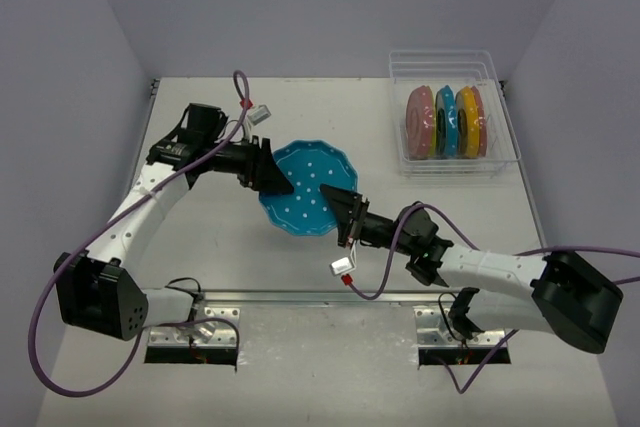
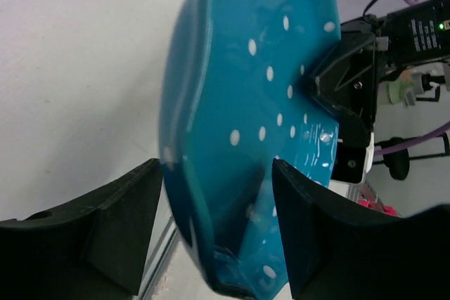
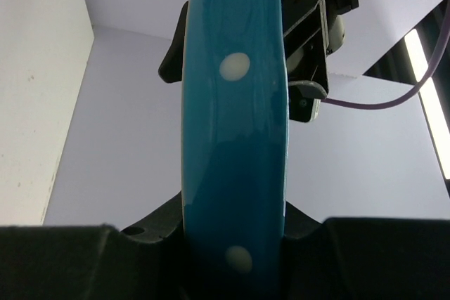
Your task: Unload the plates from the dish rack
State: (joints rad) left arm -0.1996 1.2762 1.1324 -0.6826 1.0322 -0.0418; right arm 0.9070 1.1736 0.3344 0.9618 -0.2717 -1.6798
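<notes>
A: Overhead, the plate (image 1: 303,187) is being held over mid-table between both stretched-out arms, well apart from the rack (image 1: 508,137).
B: Wrist cams only: it's being pinched edge-on by the right gripper (image 3: 234,240). The left gripper (image 2: 216,173) is being shown straddling it, but the grip can't be told.

One dish rack (image 1: 455,65) on one worktop (image 1: 280,267). At least four plates (image 1: 447,122) stand in it, packed too tightly for an exact count. One blue plate (image 1: 303,187) is outside it. Two grippers: left gripper (image 1: 270,172), right gripper (image 1: 340,209).
</notes>
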